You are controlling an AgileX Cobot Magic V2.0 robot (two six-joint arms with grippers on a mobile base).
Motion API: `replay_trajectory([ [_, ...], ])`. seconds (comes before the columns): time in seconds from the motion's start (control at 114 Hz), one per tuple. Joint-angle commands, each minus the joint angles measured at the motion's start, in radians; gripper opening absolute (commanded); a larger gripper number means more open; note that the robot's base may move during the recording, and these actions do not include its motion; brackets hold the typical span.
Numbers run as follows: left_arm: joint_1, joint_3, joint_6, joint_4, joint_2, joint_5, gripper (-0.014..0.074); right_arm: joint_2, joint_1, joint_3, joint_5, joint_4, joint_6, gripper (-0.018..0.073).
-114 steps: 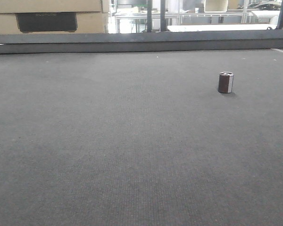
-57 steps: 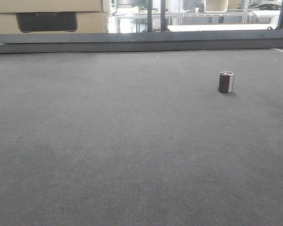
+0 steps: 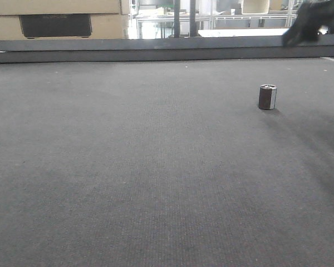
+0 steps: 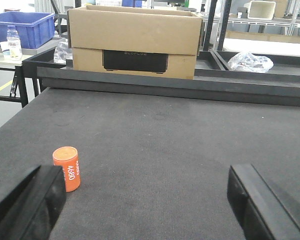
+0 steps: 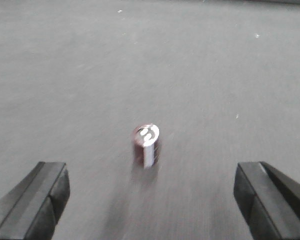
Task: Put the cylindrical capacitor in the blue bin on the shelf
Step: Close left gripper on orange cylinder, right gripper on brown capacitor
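**Capacitor upright on the mat, both grippers spread**

The cylindrical capacitor (image 3: pixel 266 97) is seen standing upright on the dark grey mat (image 3: pixel 128 167), towards the far right of the surface in the front view; its dark sleeve and pale stripe are visible, and nothing is touching it. In the right wrist view it appears ahead of the right gripper (image 5: pixel 151 197), roughly centred between the two dark fingers (image 5: pixel 37 200), with its silvery top turned to the camera; the jaws are spread wide and nothing is held, and the capacitor is set well clear of both fingers. This view is somewhat blurred.

A dark, blurred shape (image 3: pixel 312 25) is seen at the top right corner of the front view, above and behind the capacitor; it is the right gripper.

The left gripper (image 4: pixel 145 200) is likewise spread wide with nothing between its jaws; an orange cylinder (image 4: pixel 67 168) marked 4680 stands upright on the mat just ahead of one finger. Beyond the mat's far edge a cardboard box (image 4: pixel 134 42) is seen, and to the far left a blue crate (image 4: pixel 21 29) with a small bottle (image 4: pixel 13 42) beside it.
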Motion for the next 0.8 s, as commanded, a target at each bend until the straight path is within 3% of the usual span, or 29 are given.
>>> replay_trajectory([
  [0.0,-0.005,-0.009,0.001,0.003,0.003,-0.011,0.0559,0.100,0.001,0.002,-0.210,-0.008,-0.008,0.0570],
  [0.166,-0.005,-0.009,0.001,0.003,0.003,-0.011,0.0559,0.275,0.001,-0.001,-0.440,-0.008,-0.008,0.0570],
  [0.385,-0.005,-0.009,0.001,0.003,0.003,-0.011,0.0559,0.439,0.001,-0.006,-0.646,-0.017,-0.008,0.0570],
  [0.796,-0.005,-0.009,0.001,0.003,0.003,-0.009,0.0559,0.574,0.001,-0.193,-0.575,-0.046,0.046,0.0570],
])
